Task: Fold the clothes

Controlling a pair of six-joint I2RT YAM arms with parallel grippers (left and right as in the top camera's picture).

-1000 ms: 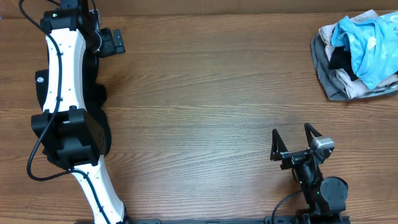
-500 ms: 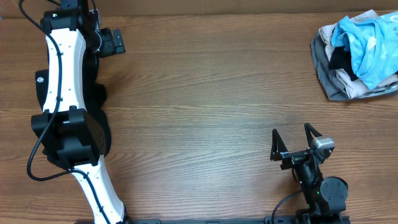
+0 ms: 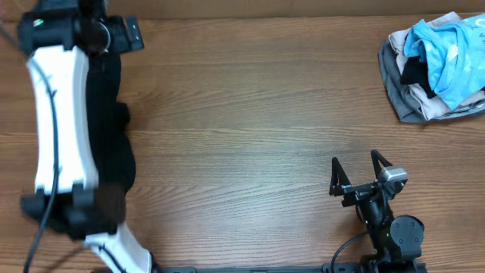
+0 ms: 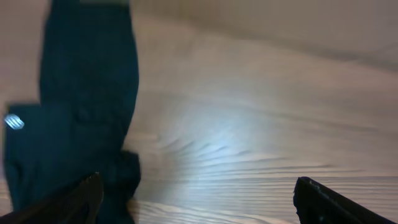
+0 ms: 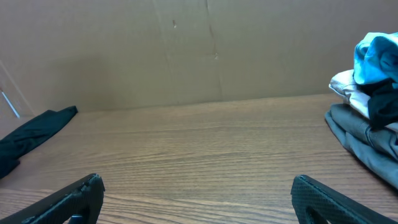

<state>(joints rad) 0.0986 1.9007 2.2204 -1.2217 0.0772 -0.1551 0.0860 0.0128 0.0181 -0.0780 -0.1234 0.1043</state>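
1. A long black garment [image 3: 106, 114] is laid along the left edge of the table [image 3: 250, 114], partly hidden under the left arm [image 3: 57, 114]. In the left wrist view a small white round logo [image 4: 13, 122] is seen on it.
2. The left arm has been swung since half a second ago. It is now blurred by motion, with its wrist nearer the far left corner, and more of the black cloth is uncovered.
3. The left gripper [image 4: 198, 186] is held over the garment's right border with its jaws spread wide and nothing between them.
4. The right gripper [image 3: 355, 159] is parked by the near edge, towards the right, and has not moved. Its jaws are spread wide too, and nothing is held.
5. A crumpled pile of clothes [image 3: 424, 91] is left at the far right corner, with a light blue T-shirt [image 3: 447, 53] on top of it.
6. No grip has yet been taken. The left arm's move is judged to be a lift away from the black garment, and the folding is barely begun.
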